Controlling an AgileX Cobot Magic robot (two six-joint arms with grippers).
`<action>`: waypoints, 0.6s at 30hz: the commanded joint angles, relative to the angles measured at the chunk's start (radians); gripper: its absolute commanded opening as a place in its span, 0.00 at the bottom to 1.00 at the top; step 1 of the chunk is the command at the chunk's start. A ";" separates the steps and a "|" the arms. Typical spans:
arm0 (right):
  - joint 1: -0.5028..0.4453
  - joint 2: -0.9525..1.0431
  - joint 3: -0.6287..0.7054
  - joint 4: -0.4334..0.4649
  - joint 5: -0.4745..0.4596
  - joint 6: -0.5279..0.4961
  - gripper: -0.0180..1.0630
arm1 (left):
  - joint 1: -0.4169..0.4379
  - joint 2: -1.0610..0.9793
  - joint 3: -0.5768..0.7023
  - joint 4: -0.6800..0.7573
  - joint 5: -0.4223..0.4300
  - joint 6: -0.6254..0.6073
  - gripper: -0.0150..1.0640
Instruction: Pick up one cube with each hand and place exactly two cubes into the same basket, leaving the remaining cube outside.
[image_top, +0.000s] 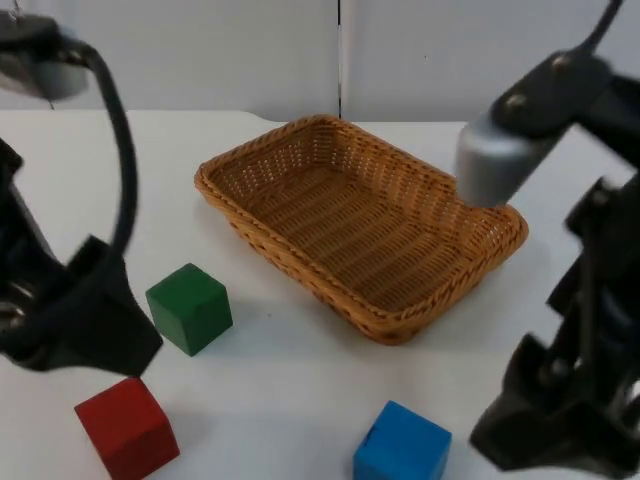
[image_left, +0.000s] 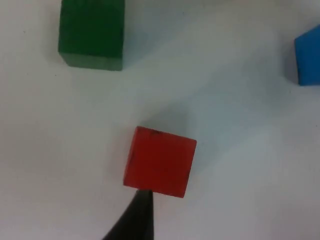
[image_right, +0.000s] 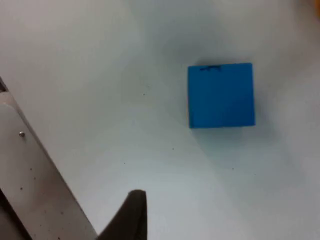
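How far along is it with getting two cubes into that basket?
Nothing is done yet: the basket holds no cubes. The red cube, green cube and blue cube all sit on the table. The left arm is over the red cube, the right over the blue. Grasping, carrying and dropping remain.

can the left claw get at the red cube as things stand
Probably yes. The red cube sits alone on the white table, apart from the green cube and blue cube, with the left claw's fingertip still well above it.
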 joint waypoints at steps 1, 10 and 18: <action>0.018 0.023 -0.007 -0.016 -0.031 0.019 0.99 | -0.022 0.020 -0.007 0.038 -0.023 -0.028 0.99; 0.031 0.149 -0.007 -0.067 -0.112 0.072 0.99 | -0.056 0.121 -0.007 0.093 -0.103 -0.065 0.99; 0.031 0.249 -0.007 -0.068 -0.227 0.072 0.99 | -0.056 0.206 -0.007 0.147 -0.120 -0.065 0.99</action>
